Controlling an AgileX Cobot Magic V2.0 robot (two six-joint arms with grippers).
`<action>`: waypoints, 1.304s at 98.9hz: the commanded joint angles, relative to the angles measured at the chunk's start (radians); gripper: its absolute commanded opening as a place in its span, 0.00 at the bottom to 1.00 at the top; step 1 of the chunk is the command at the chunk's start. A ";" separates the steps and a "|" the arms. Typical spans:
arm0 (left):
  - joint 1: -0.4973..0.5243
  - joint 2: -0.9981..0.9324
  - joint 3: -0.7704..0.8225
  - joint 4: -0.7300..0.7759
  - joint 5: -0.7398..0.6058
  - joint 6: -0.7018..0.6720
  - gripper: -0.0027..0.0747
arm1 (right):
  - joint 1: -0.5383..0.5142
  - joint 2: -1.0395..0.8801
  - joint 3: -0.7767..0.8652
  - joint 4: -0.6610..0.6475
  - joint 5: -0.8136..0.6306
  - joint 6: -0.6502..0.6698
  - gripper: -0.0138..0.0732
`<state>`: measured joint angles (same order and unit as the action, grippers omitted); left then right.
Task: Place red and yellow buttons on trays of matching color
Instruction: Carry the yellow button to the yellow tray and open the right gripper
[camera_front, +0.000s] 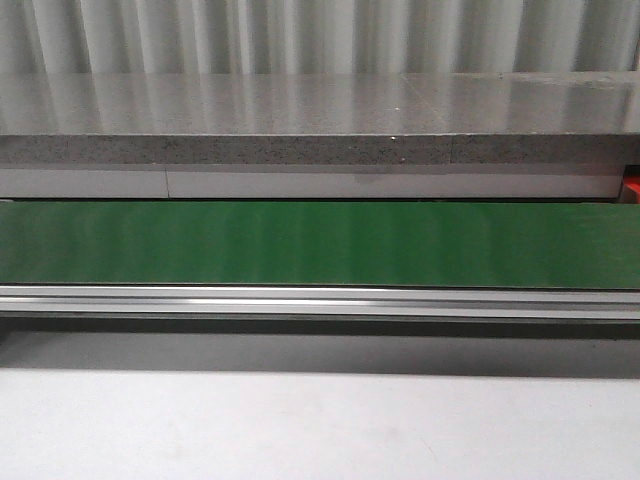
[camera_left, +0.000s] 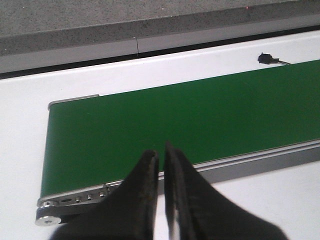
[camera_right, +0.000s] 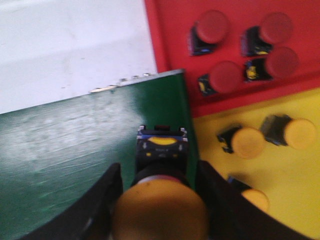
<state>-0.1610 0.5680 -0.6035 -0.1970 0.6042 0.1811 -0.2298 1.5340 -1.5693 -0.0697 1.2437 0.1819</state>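
Your front camera looks forward, level and low, across the long green conveyor belt (camera_front: 320, 243). Your left wrist camera looks down on that belt's end from close above. Your right wrist camera hangs closest, over the belt's other end.

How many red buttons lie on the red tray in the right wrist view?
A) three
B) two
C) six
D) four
D: four red buttons sit on the red tray, while the right end effector holds a yellow button over the green conveyor belt, beside the yellow tray.
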 joint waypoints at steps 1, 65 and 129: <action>-0.008 0.001 -0.025 -0.016 -0.077 0.000 0.03 | -0.088 -0.050 0.007 -0.023 0.081 0.003 0.24; -0.008 0.001 -0.025 -0.016 -0.077 0.000 0.03 | -0.450 -0.049 0.367 -0.030 -0.257 0.114 0.24; -0.008 0.001 -0.025 -0.016 -0.077 0.000 0.03 | -0.512 0.141 0.388 -0.030 -0.328 0.119 0.24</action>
<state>-0.1610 0.5680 -0.6035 -0.1970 0.6042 0.1811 -0.7365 1.6893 -1.1586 -0.0801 0.9368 0.2994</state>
